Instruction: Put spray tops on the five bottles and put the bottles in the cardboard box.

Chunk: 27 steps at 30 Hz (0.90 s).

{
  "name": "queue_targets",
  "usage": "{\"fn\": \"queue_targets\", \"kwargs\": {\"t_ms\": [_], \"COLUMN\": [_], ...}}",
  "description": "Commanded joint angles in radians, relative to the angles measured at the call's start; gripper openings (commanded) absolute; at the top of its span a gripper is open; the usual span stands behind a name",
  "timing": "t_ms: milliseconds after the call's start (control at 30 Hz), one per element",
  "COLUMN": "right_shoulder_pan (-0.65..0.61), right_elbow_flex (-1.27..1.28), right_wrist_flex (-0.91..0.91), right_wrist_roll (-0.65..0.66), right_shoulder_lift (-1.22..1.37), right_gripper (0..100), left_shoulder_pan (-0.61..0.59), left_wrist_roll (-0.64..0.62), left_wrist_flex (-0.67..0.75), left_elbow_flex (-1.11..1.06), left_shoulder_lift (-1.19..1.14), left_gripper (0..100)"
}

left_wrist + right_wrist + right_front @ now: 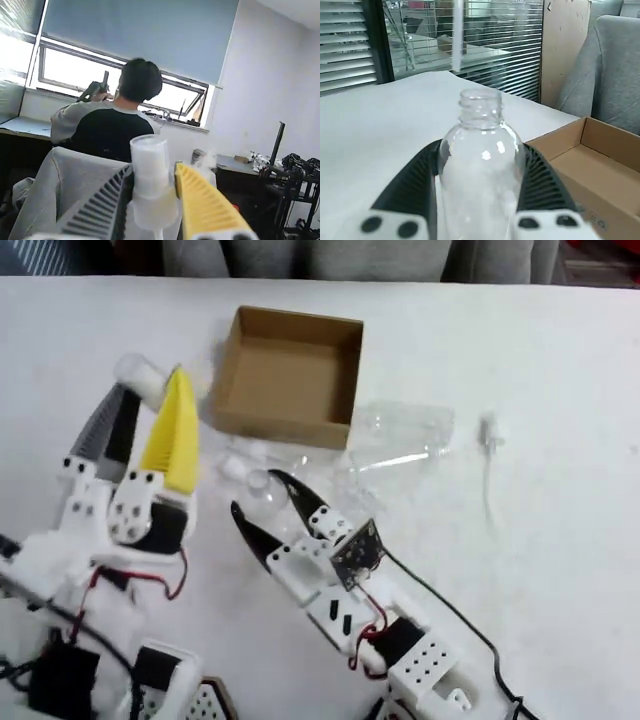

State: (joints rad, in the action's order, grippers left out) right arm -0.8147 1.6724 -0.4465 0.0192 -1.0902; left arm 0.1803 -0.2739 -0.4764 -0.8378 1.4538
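My left gripper, with one yellow and one grey finger, is shut on a white spray top, held left of the cardboard box. In the left wrist view the spray top stands upright between the fingers. My right gripper, with black fingers, is shut on a clear open-necked bottle just in front of the box. The bottle stands upright, with no top on it, in the right wrist view, and the open box lies beyond it. The box looks empty.
A clear bottle lies on its side right of the box. A loose spray top with its tube lies farther right. More clear pieces sit at the box's front edge. The table is white.
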Motion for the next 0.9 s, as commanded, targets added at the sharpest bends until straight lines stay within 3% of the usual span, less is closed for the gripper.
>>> {"fn": "queue_targets", "kwargs": {"t_ms": [0, 267, 500, 600, 867], "right_shoulder_pan": [-0.004, -0.004, -0.004, -0.004, -0.004], "right_elbow_flex": [0.011, 0.011, 0.011, 0.011, 0.011], "right_wrist_flex": [0.004, 0.004, 0.004, 0.004, 0.004], "right_wrist_roll": [-0.008, -0.008, -0.008, -0.008, -0.008], "right_shoulder_lift": [-0.018, -0.018, -0.018, -0.018, -0.018], "right_gripper": [1.5, 1.5, 1.5, 1.5, 1.5], "left_shoulder_pan": [0.012, 0.012, 0.015, 0.048, 0.142], "left_wrist_roll": [0.012, 0.012, 0.008, 0.011, 0.011], "left_wrist_flex": [0.167, 0.195, 0.057, -0.009, 0.034], "left_elbow_flex": [-0.098, -0.135, -0.135, -0.155, -0.362], "left_shoulder_lift": [0.007, 0.008, 0.015, 0.039, 0.18], "left_gripper": [2, 2, 2, 2, 2]}}
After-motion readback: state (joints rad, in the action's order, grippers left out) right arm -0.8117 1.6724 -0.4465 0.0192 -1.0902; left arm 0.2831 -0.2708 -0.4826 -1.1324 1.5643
